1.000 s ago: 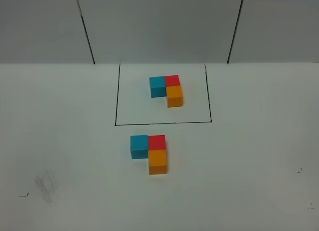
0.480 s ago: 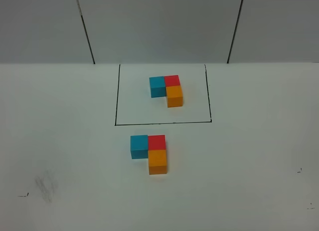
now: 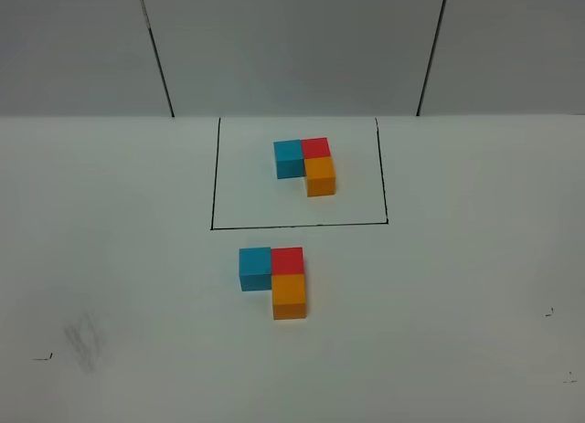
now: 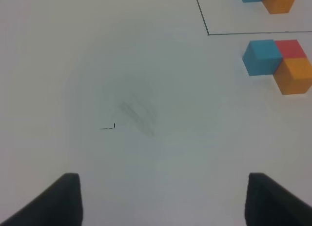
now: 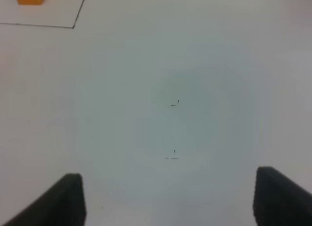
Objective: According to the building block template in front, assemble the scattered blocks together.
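The white desk (image 3: 475, 286) fills the high view, and nothing on it has shifted over the last second. The building block template (image 3: 306, 164) sits upper centre inside its black drawn rectangle (image 3: 212, 176). Just below that frame, centre of the picture, the scattered blocks (image 3: 274, 279) stand joined: blue touching red, orange touching red on the near side, the same L. That stillness suggests the assembly is finished. Neither arm shows in the high view. Each wrist view tells the rest: the left tool (image 4: 161, 199) is spread wide over bare desk, and the right tool (image 5: 168, 201) is spread too, both holding nothing.
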Robot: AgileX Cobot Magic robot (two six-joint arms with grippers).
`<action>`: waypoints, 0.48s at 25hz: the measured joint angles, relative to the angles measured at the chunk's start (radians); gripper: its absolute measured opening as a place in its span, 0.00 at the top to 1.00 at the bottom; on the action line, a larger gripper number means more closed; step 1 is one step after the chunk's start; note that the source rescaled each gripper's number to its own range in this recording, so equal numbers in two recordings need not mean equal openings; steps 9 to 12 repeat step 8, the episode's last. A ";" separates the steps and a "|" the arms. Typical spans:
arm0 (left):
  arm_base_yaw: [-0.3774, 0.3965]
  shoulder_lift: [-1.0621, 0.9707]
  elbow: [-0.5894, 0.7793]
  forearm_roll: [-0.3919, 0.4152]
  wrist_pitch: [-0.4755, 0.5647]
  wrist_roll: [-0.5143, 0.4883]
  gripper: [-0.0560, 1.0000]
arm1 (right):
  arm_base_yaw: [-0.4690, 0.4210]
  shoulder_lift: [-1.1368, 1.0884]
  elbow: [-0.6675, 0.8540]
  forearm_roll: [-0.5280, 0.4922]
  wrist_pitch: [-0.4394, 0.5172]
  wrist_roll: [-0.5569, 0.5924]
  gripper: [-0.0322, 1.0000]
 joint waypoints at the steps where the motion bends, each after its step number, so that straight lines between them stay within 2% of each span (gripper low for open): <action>1: 0.000 0.000 0.000 0.000 0.000 0.000 0.00 | 0.000 0.000 0.000 0.000 0.000 0.000 0.50; 12: 0.000 0.000 0.000 0.000 0.000 0.000 0.00 | 0.000 0.000 0.000 0.000 0.000 0.000 0.50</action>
